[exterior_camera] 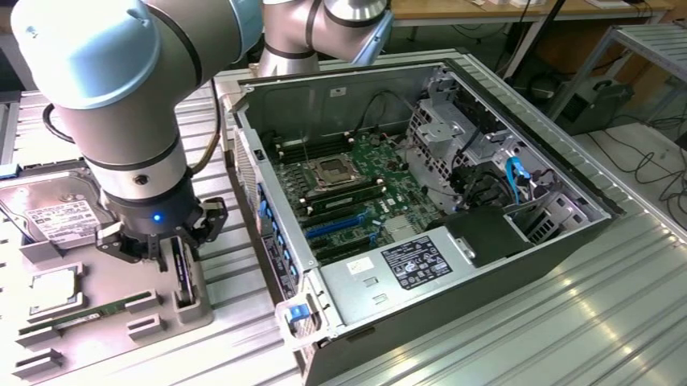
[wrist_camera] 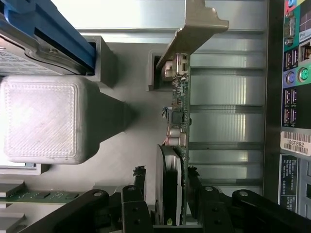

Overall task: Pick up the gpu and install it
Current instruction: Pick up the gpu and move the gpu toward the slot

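Half-open gripper (wrist_camera: pixel 166 171) astride upright gpu (wrist_camera: pixel 178 116)

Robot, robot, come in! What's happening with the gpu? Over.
Tool open, straddling gpu. Gpu standing on edge in grey tray slot, not lifted. Nothing else between the jaws.

**Colour rundown: card, tray, case**

Small flat gpu (wrist_camera: pixel 179 99): green board edge, black fan block, silver end bracket. Black-fingered gripper (wrist_camera: pixel 166 191). Pale blue-grey robot arm (exterior_camera: pixel 108 80) with black joint rings and a blue light (exterior_camera: pixel 158 216) at the wrist. Matt grey plastic holder tray (wrist_camera: pixel 121 160); its whitish block (wrist_camera: pixel 43 119) has fine ribbed print lines. Silver hard drive (exterior_camera: pixel 54 205) with white label. Open black computer case (exterior_camera: pixel 451 322): green motherboard (exterior_camera: pixel 355 177), blue slots (exterior_camera: pixel 333 229), blue cable (exterior_camera: pixel 519 181). Ribbed silver metal worktop (exterior_camera: pixel 558 322).
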You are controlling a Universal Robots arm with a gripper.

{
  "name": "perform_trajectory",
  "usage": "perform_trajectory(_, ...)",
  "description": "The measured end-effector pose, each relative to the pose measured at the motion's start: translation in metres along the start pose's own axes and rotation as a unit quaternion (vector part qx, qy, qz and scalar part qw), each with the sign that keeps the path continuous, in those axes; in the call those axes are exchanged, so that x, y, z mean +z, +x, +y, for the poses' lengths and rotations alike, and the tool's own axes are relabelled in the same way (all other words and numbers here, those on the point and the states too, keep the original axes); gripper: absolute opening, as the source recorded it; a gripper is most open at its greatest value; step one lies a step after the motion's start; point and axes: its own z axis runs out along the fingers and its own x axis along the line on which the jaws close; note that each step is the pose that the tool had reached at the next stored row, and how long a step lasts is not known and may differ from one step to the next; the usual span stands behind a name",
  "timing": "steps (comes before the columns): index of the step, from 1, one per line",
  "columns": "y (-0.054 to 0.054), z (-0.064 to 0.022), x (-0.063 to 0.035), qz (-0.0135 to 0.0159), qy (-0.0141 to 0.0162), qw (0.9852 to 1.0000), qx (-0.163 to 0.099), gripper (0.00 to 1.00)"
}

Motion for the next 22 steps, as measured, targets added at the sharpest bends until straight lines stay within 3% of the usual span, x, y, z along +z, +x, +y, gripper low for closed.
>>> perform_trajectory(18,-0.0001,0.004,0.0043,0.0,0.0001,1.0,0.0,0.44)
perform_trajectory(20,-0.0001,0.004,0.0044,-0.0001,0.0,1.0,0.0,0.31)
perform_trajectory(22,-0.0001,0.004,0.0044,0.0,0.0001,1.0,0.0,0.28)
